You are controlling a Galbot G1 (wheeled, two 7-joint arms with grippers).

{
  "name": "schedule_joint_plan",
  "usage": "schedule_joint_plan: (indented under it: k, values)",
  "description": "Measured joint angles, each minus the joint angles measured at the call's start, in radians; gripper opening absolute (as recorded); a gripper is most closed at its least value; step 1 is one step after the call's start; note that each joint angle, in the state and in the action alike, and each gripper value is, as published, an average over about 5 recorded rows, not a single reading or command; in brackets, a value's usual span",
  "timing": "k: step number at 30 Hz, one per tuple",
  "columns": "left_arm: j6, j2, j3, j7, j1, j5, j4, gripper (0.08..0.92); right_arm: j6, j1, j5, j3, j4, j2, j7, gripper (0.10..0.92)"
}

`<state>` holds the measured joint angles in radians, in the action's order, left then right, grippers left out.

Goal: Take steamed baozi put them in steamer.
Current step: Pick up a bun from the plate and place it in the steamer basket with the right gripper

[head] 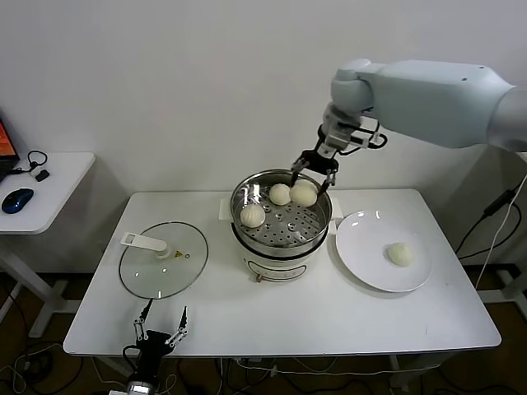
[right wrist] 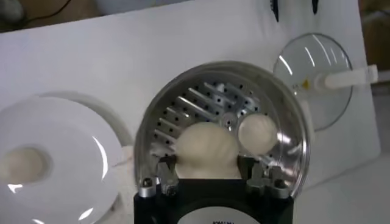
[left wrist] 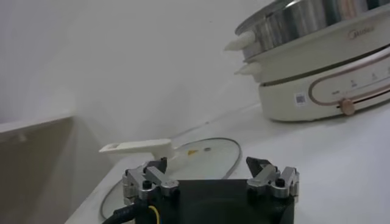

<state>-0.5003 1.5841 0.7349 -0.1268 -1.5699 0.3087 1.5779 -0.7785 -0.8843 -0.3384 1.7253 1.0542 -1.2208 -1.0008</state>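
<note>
Right gripper (head: 312,171), fingers spread around a baozi (head: 304,192), is reaching into the steamer (head: 281,237); its base lettering is showing too faintly to read.

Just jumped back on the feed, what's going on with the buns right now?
The right gripper is over the far side of the steamer, its jaws around a baozi at the basket's far right. Two more buns already sit inside: one beside it, one toward the left. A fourth bun waits on the white plate. The left gripper hangs idle at the table's near edge, jaws open, by the glass lid.
</note>
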Motion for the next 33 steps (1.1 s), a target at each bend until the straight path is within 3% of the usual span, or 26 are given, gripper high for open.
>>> schedule_joint_plan:
  k: [11, 33]
  values:
    - [-0.005, 0.011, 0.005, 0.010, -0.006, 0.004, 0.006, 0.823, -0.045, 0.100, 0.063, -0.010, -0.075, -0.099, 0.002, 0.678]
    - [-0.005, 0.010, 0.007, 0.010, 0.002, 0.000, 0.002, 0.823, -0.045, 0.189, 0.098, -0.012, -0.099, -0.151, -0.023, 0.712]
